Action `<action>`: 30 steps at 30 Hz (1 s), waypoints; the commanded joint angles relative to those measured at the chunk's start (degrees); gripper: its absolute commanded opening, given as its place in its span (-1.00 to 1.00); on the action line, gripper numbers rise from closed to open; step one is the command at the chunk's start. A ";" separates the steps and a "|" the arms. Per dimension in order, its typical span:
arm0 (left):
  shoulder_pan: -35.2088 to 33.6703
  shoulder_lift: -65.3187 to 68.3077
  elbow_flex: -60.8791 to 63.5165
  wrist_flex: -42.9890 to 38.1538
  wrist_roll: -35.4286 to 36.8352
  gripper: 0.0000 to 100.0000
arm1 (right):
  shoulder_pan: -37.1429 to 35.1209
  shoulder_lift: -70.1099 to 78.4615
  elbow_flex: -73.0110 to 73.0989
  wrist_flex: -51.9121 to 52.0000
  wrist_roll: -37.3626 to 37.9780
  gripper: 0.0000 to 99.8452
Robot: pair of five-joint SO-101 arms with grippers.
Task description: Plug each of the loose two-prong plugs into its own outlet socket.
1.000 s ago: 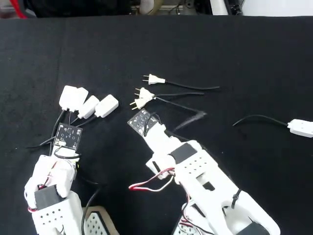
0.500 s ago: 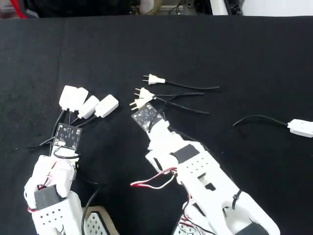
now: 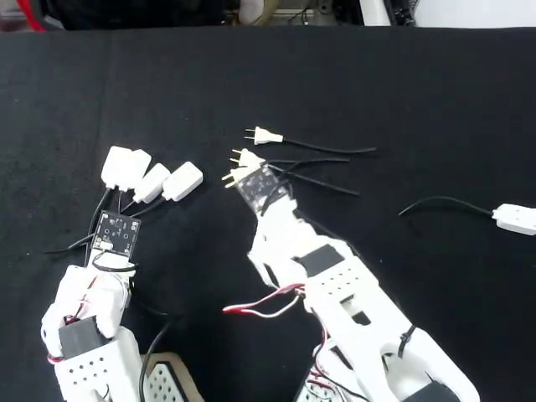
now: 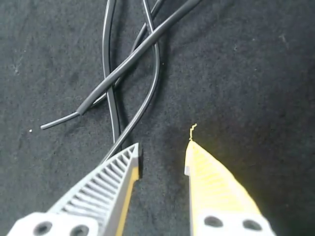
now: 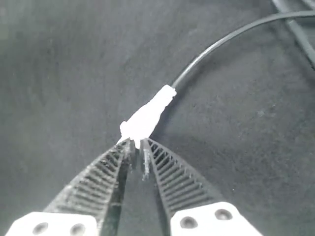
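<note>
At mid-table the right gripper point(image 5: 138, 143) is shut at the prong end of the nearest plug point(image 5: 146, 119). Next, open the right gripper. The left gripper point(image 4: 162, 145) sits spread.

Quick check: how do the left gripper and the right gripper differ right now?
The left gripper is open, with nothing between its fingers; the right gripper is shut to a slit on the prong end of a white two-prong plug. The left gripper hangs over crossing black cables; the right gripper hangs over black cloth at that plug. Both have ribbed fingers pointing down at the cloth.
</note>
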 commanded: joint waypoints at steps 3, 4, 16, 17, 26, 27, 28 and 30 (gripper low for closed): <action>-0.40 -0.35 0.31 0.26 -0.26 -0.68 | 0.97 -0.31 -3.91 -0.35 -4.22 -0.97; -0.31 -0.35 0.31 0.26 -0.26 -0.68 | 1.05 -0.31 -4.00 -0.62 -5.19 -0.97; -0.31 -0.35 0.31 0.26 -0.26 -0.68 | 2.11 5.76 -19.38 7.12 -24.70 -0.73; -0.31 -0.35 0.31 0.26 -0.26 -0.68 | 1.32 8.92 -21.41 7.56 -26.46 -0.72; -0.48 -0.35 0.31 0.26 -0.26 -0.68 | -4.66 35.74 -33.45 9.41 -36.57 -0.69; -0.48 -0.35 0.31 0.26 -0.26 -0.68 | -4.84 36.70 -34.51 10.55 -36.66 -0.69; -0.40 -0.35 0.31 0.26 -0.26 -0.68 | -5.01 37.41 -35.47 11.69 -36.66 -0.69; -0.40 -0.35 0.31 0.26 -0.26 -0.68 | -5.19 38.73 -36.97 12.66 -36.75 -0.69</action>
